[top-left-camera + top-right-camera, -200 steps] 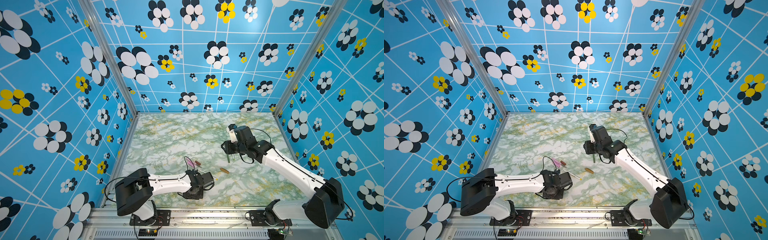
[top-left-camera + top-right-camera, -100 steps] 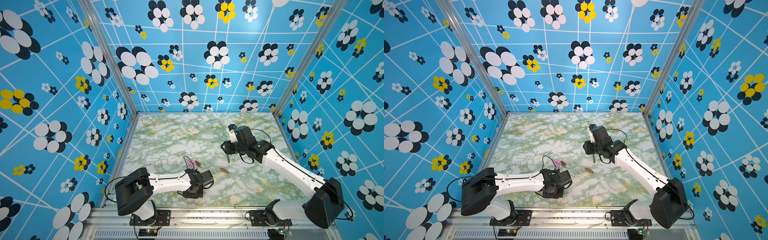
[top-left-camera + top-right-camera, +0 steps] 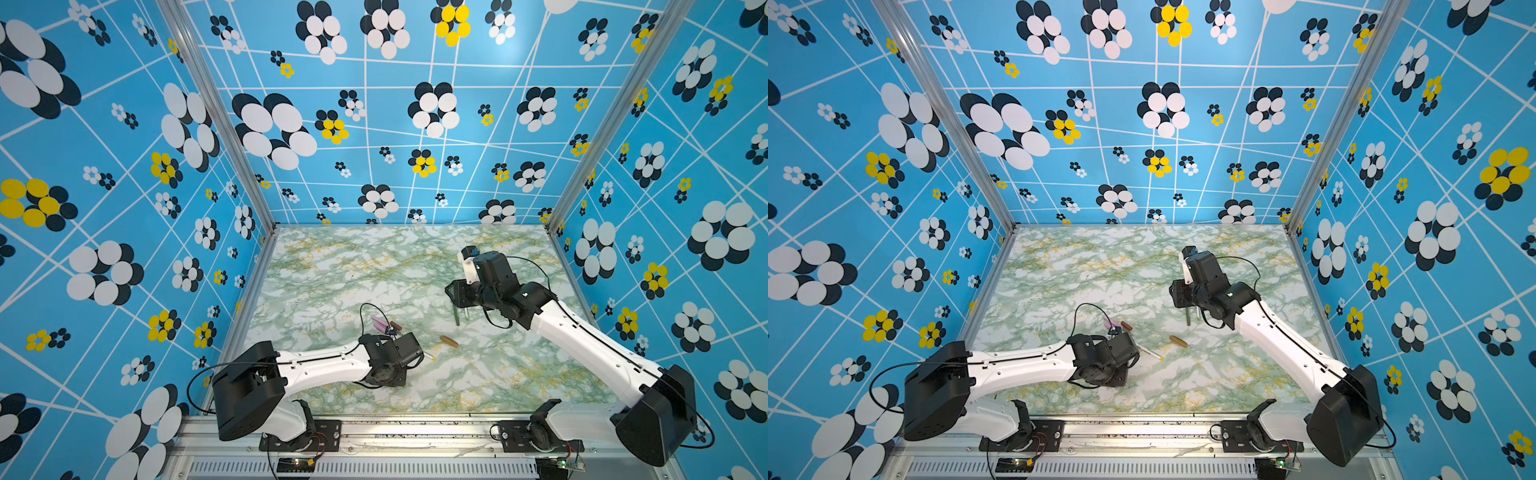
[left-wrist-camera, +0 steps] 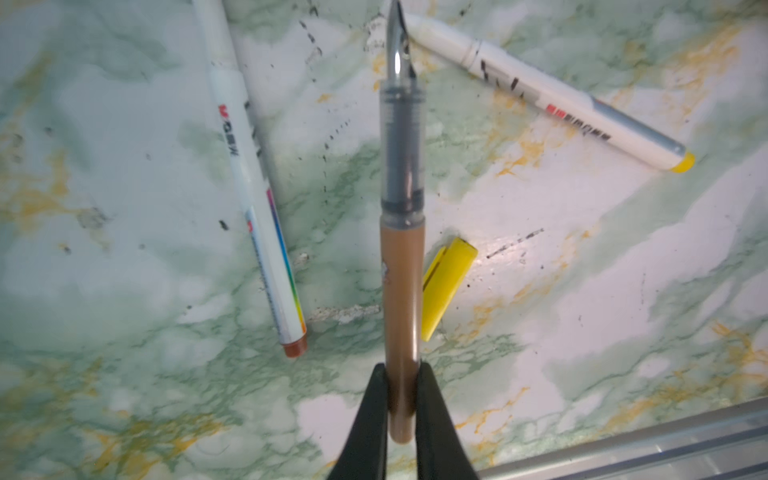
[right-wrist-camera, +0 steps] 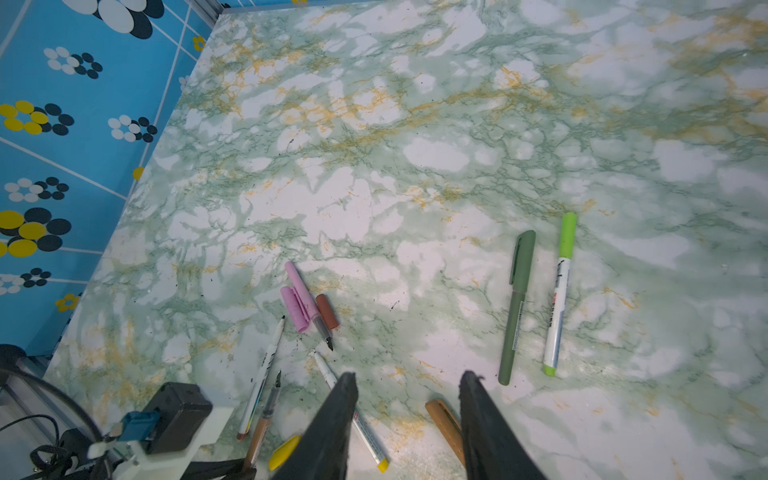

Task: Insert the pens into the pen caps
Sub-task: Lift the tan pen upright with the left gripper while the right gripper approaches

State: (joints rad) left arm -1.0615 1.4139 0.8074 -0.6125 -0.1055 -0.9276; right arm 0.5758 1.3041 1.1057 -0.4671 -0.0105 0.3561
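Observation:
My left gripper (image 4: 402,368) is shut on the rear end of a tan pen (image 4: 401,249) with a clear grip section and a bare metal nib. Beside it on the marble lie a yellow cap (image 4: 446,286), a white pen with a brown end (image 4: 257,187) and a white pen with a yellow end (image 4: 540,87). My right gripper (image 5: 409,376) hangs open above the table with nothing between its fingers. A tan cap (image 5: 444,424) lies just below it. A pink cap (image 5: 295,307), a pink pen and a brown cap (image 5: 327,311) lie together farther off.
A dark green pen (image 5: 515,307) and a white pen with light green ends (image 5: 559,291), both with caps on, lie side by side near the right arm. In a top view the tan cap (image 3: 449,340) lies between the two arms. Blue patterned walls enclose the table.
My left gripper's jaws have closed the last bit onto the tan pen. The right arm has shifted slightly.

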